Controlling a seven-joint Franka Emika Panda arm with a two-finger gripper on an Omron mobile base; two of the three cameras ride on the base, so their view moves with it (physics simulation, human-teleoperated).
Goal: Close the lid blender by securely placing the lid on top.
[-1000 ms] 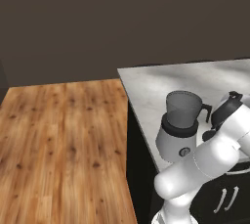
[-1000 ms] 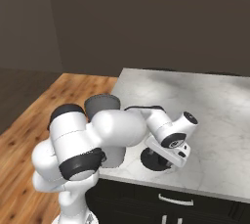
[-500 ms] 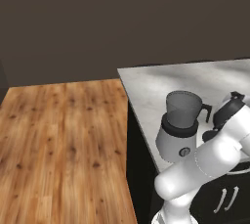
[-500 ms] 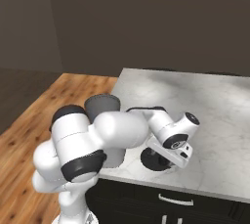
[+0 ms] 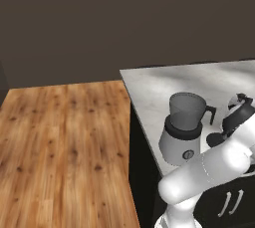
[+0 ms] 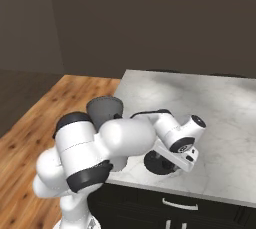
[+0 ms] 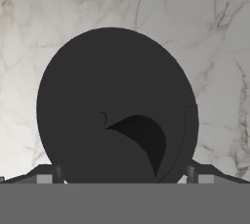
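Note:
The blender [image 5: 183, 128] stands near the counter's front left corner, its translucent grey jar [image 6: 104, 110] open at the top. To its right the black round lid [image 7: 117, 105] lies flat on the marble, with its knob in the middle. A dark piece of the lid [image 5: 214, 139] shows beside the blender base, and the lid [image 6: 158, 163] also shows under the hand. My gripper [image 7: 122, 177] hangs straight above the lid, open, its fingertips [image 7: 46, 178] straddling the disc's width. Nothing is held.
The marble counter [image 6: 210, 103] stretches back and to the right. Its front edge drops to dark cabinet drawers with handles [image 6: 177, 204]. Wooden floor [image 5: 60, 142] lies to the left, and my own arm [image 6: 115, 143] hides part of the blender.
The hand has sunk slightly toward the lid. The jaws stay wide open, and the lid and blender have not moved.

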